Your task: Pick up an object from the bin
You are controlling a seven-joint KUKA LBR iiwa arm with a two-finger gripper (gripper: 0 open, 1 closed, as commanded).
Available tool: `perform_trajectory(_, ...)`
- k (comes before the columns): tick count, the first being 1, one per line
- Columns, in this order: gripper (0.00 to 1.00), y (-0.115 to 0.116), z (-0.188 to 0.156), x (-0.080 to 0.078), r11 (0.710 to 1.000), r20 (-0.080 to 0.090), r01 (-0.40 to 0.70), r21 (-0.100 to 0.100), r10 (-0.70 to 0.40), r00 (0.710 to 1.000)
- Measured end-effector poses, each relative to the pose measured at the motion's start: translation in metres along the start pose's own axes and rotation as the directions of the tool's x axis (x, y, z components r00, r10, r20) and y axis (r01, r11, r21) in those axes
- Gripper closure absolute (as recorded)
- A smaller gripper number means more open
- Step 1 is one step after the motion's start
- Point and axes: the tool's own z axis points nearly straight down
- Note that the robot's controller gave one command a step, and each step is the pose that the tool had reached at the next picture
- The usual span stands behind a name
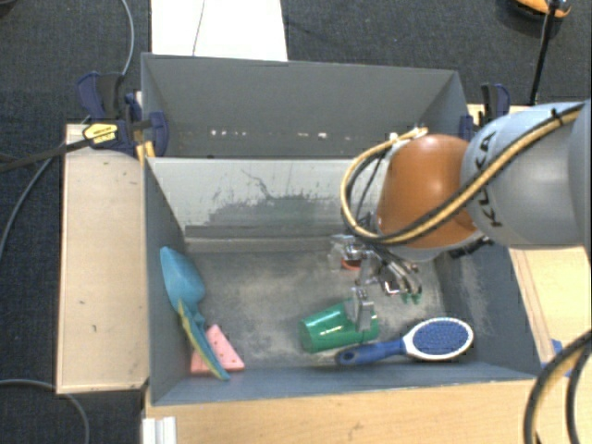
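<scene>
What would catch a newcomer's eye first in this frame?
The arm's orange cover looms over the bin's right half, with the gripper down beside a green cup lying at the front middle. A blue brush lies just right of it; a light blue scoop and pink piece sit at the left wall.

Even soft light, glints on bin (277, 100) wall

This looked like a robotics lab. A grey industrial robot arm (532, 188) with an orange wrist cover (421, 192) reached into a grey sheet-metal bin (296, 109). Far beyond the gripper (365, 320), a loose black cable (130, 26) trailed over dark carpet floor (388, 17).
</scene>
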Motion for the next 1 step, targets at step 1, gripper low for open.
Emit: perform_trajectory(1,0.00,0.0067,0.0149,0.0135,0.999,-0.005,0.033,0.000,-0.033,0.999)
